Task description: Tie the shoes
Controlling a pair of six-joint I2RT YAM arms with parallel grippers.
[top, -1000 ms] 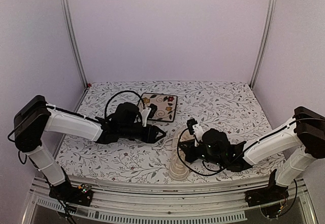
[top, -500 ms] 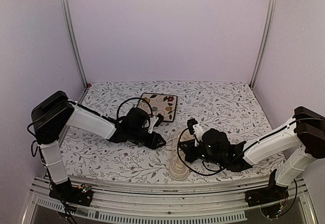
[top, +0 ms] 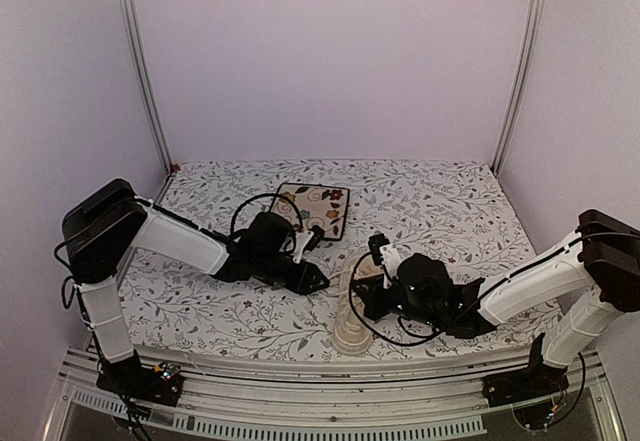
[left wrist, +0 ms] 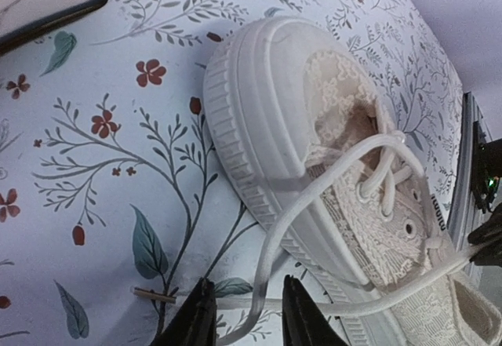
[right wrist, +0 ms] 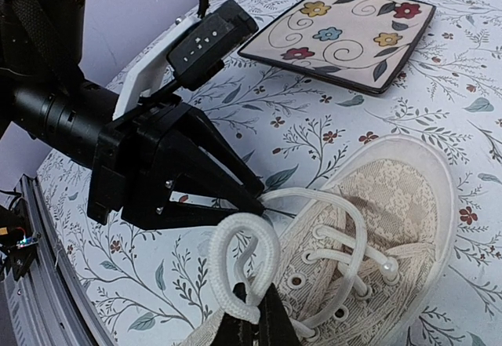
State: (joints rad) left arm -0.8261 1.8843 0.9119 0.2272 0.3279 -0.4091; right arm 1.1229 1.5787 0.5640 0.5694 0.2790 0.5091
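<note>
The cream sneaker [top: 350, 323] lies on the floral tablecloth near the front edge, between the two arms. In the left wrist view its toe [left wrist: 267, 118] points up-left, and one lace [left wrist: 276, 236] runs down between my left gripper's [left wrist: 247, 321] open fingers, which touch neither side of it. My left gripper [top: 322, 279] sits low at the shoe's left side. My right gripper [right wrist: 255, 322] is shut on a loop of lace [right wrist: 239, 264] and holds it upright above the shoe [right wrist: 392, 205]. My left gripper's fingertips [right wrist: 255, 198] point at that loop.
A square floral plate [top: 320, 209] with a dark rim lies behind the shoe; it also shows in the right wrist view [right wrist: 345, 36] and as a corner in the left wrist view [left wrist: 39, 1]. The table's metal front rail [top: 330, 401] is close below the shoe.
My left arm has lowered its gripper at the shoe's left side. The right arm and its lace loop have stayed put.
</note>
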